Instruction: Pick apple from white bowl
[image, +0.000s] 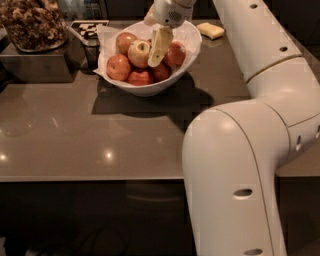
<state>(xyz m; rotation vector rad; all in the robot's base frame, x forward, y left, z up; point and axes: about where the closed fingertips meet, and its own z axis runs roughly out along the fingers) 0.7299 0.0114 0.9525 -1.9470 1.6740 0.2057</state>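
Grasp step is judged in hand. Pale yellow-green apple (139, 52) with a dark stem dimple is seated among redder apples (118, 66) near the centre of the wide glossy white bowl (192, 37). Cream parallel-jaw gripper (155, 56) is held at the apple's 3 o'clock, touching or just beside it; jaws are open. Firm closure and a straight lift are called for next. No legible writing is found.

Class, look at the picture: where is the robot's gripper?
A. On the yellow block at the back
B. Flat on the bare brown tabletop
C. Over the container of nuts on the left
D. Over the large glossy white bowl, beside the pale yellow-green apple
D: the gripper hangs within the rim of the large glossy white bowl, just to the right of the pale yellow-green apple, which lies among redder apples.
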